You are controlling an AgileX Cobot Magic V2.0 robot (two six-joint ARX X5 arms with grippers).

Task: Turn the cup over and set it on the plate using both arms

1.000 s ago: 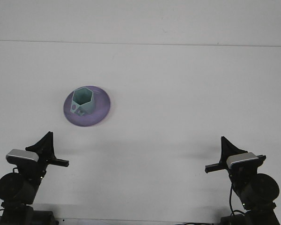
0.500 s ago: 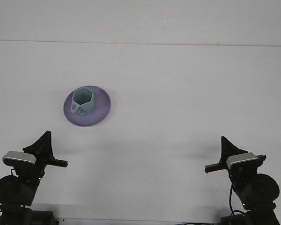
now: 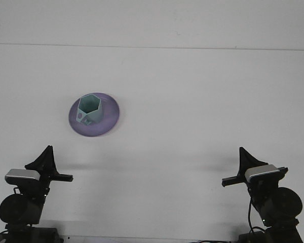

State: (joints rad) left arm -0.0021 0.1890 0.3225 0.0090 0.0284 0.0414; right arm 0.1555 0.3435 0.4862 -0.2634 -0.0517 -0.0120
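Note:
A pale green hexagonal cup [image 3: 88,109] stands upright, mouth up, on the purple plate [image 3: 109,117] at the left middle of the white table. A small handle with a hole shows on the cup's front-left side. My left gripper [image 3: 47,164] is well above the table at the near left edge, well in front of the plate and apart from it. The right gripper [image 3: 244,168] sits at the near right edge, far from the cup. Neither gripper holds anything.
The white table [image 3: 192,111] runs back to a pale wall. Both arm bases rise from the table's front edge at the bottom corners.
My left arm has shifted only slightly. The right arm, cup and plate have not moved.

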